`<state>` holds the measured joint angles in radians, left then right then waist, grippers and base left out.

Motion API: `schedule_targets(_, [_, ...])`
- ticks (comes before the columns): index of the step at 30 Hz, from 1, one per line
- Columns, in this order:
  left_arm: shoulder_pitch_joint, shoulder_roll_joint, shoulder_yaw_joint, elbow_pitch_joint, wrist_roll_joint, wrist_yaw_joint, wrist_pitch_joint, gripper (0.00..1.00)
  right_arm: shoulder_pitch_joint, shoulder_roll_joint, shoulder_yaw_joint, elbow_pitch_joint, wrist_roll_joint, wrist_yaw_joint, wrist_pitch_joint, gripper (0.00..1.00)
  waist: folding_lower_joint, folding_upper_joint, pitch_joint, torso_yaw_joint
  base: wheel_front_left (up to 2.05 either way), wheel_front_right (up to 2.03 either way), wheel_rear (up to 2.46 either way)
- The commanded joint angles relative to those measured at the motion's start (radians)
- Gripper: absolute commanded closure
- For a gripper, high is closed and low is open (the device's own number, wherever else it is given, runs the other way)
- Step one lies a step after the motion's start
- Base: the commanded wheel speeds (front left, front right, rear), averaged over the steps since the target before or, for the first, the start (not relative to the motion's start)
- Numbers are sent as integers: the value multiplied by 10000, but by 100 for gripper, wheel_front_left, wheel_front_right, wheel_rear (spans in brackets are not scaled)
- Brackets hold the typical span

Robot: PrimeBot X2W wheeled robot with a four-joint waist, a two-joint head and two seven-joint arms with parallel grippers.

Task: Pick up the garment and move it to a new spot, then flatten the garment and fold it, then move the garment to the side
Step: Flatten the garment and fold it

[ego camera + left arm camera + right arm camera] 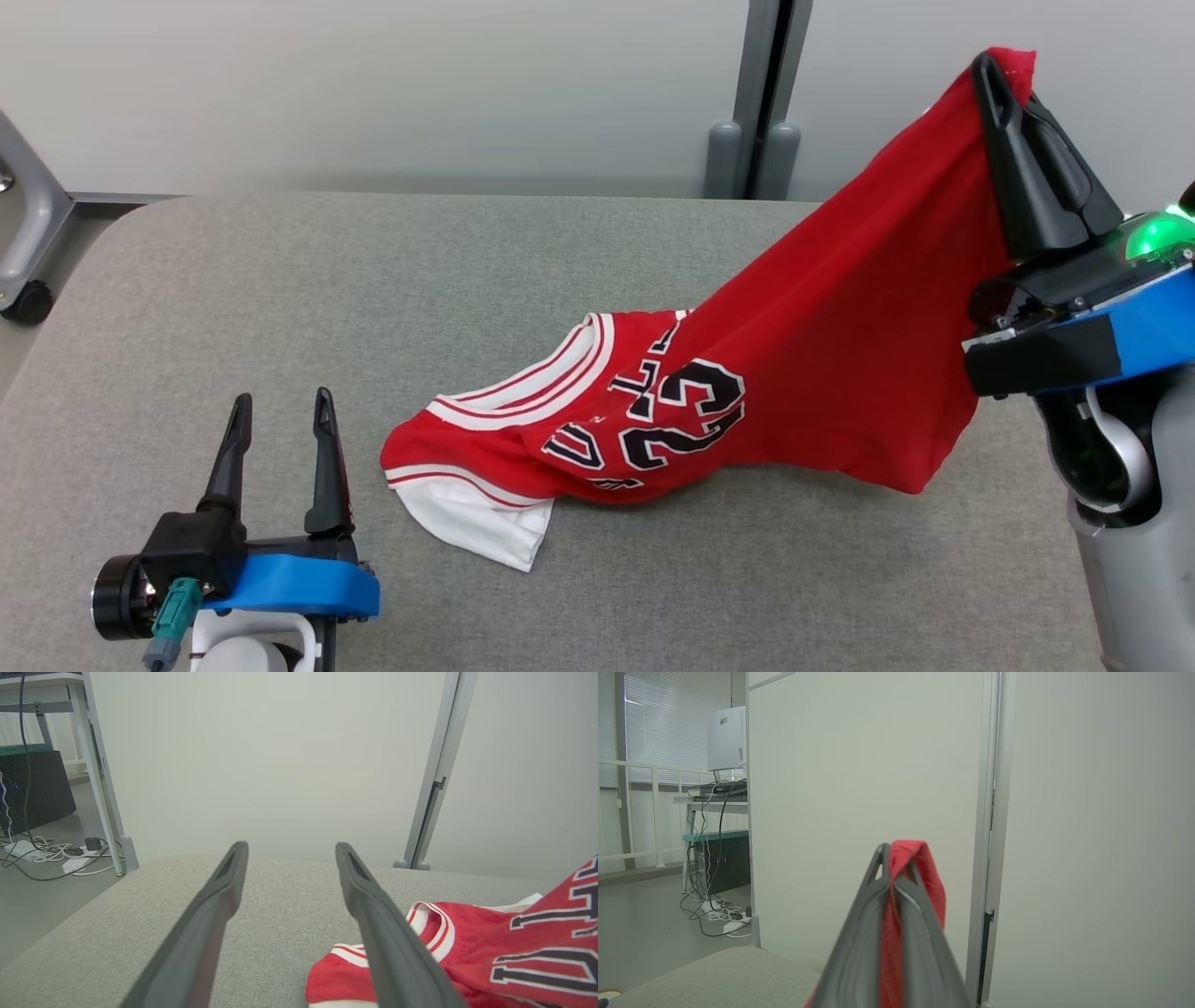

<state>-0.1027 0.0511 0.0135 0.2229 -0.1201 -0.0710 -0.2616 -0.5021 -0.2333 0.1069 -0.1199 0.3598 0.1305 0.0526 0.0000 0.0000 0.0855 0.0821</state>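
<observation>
the red jersey (822, 355), with white trim and black white-edged numerals, lies bunched near the middle of the grey padded table (280, 280), one edge lifted above the table's right side. the right gripper (1006, 84) is clamped on that lifted edge. the left gripper (283, 403), fingers wide apart, hovers over the table's near left.

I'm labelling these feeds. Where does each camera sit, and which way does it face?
Head: on the head, looking down at the table; shows left gripper open, right gripper shut on the jersey.
Left wrist: on the left wrist, looking along its fingers over the table toward the wall.
Right wrist: on the right wrist, facing the wall; its fingers pinch the jersey.
Shared: jersey and table.
</observation>
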Motion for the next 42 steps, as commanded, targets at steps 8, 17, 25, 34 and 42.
schedule_targets(8, [-1,-11,80,-56,68,0,-45,0,326,301,272,-1390,-149,6,515,100,0,0,74,-270,0,0,0])
schedule_targets(17, [-161,-11,24,-100,58,23,-45,0,751,567,198,-2378,-180,4,1131,100,0,0,226,-360,0,0,0])
schedule_targets(25, [-236,-11,-36,-98,38,4,-47,0,1199,667,66,-1972,-130,6,1080,100,0,0,377,-298,0,0,0])
schedule_targets(34, [-322,-11,-86,-125,25,-21,-45,0,1126,526,-211,-701,-98,6,708,100,0,0,569,-184,0,0,0])
schedule_targets(42, [-655,-11,-348,-112,-107,-7,-47,0,-107,-124,-424,1721,-361,6,104,100,0,0,1041,181,0,0,0])
